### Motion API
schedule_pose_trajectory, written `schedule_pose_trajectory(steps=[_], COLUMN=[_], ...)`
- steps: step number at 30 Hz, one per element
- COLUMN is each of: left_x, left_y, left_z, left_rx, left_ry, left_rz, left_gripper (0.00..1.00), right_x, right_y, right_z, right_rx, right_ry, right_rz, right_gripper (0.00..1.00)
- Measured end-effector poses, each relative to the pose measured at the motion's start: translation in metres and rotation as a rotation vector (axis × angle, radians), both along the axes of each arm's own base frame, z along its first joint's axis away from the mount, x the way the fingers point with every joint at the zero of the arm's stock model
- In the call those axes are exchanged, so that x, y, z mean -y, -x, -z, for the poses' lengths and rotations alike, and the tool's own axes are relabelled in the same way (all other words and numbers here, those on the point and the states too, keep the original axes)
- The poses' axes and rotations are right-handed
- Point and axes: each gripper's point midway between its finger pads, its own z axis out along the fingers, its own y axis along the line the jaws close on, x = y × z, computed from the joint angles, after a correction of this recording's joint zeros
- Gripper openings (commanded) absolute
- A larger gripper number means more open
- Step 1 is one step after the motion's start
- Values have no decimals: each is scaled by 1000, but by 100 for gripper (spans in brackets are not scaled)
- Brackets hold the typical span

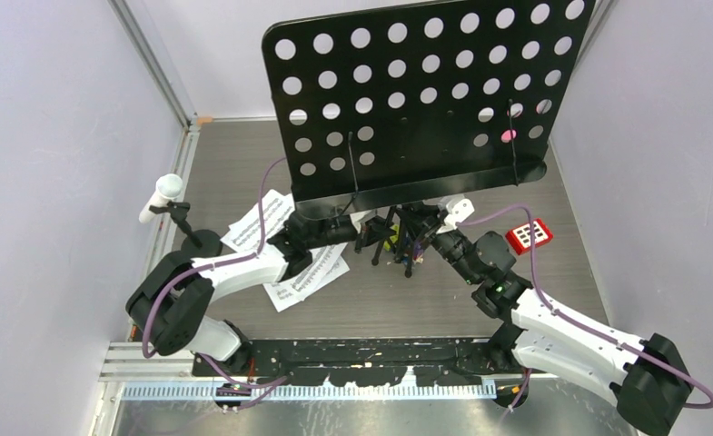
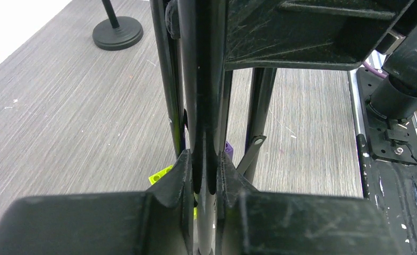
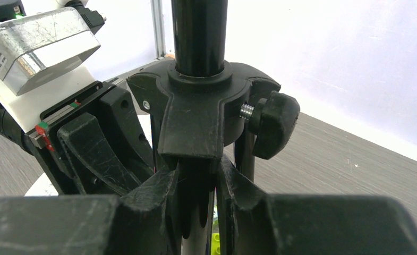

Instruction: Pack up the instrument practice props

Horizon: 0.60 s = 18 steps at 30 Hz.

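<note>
- A black music stand [image 1: 425, 91] stands upright at the middle of the grey desk [image 1: 407, 300]. Its perforated panel leans back and fills the upper part of the overhead view.
- Below the panel, the stand's tripod legs [image 1: 410, 259] are drawn in close together, with an arm reaching in from each side.
- The left gripper [image 2: 205, 178] is all but closed, its fingers [image 2: 180, 178] pinched on one thin black leg tube of the stand.
- The right gripper [image 3: 198, 196] is also narrowed to a slit. It clamps a black strut just beneath the stand's collar [image 3: 201, 95], beside the collar's screw knob [image 3: 272, 122].
- A white microphone [image 1: 163, 193] sits tilted in a round-based mount [image 1: 203, 243] near the desk's left edge, well apart from the stand.
- Sheets of music [image 1: 309, 277] lie flat on the desk, partly under the left arm and just left of the tripod.
- A pink microphone [image 1: 509, 135] shows only as a pink spot through a hole in the panel's right side. The rest of it is hidden behind the panel.
- A small red keypad [image 1: 529, 236] with white buttons lies to the right of the tripod, near the right arm.
- Coloured toy blocks [image 2: 161, 174], green and purple among them, lie on the desk between the tripod's feet.
</note>
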Motion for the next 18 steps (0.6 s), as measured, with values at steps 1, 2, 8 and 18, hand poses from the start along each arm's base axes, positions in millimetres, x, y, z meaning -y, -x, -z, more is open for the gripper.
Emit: schedule_pose_trajectory(steps=[1, 2, 8, 18], left_x=[0, 0, 3, 5], left_y=[0, 0, -2, 0], left_z=[0, 0, -1, -14], left_rx=[-1, 0, -28, -62], left_ry=[0, -1, -42, -95], left_rz=[0, 0, 5, 31], left_gripper=[0, 0, 0, 0], right_x=[0, 0, 0, 0], right_y=[1, 1, 0, -1], right_z=[0, 0, -1, -15], right_rx=[0, -2, -32, -71], right_ry=[1, 7, 39, 109], right_rz=[-2, -6, -1, -3], right_gripper=[1, 1, 0, 1])
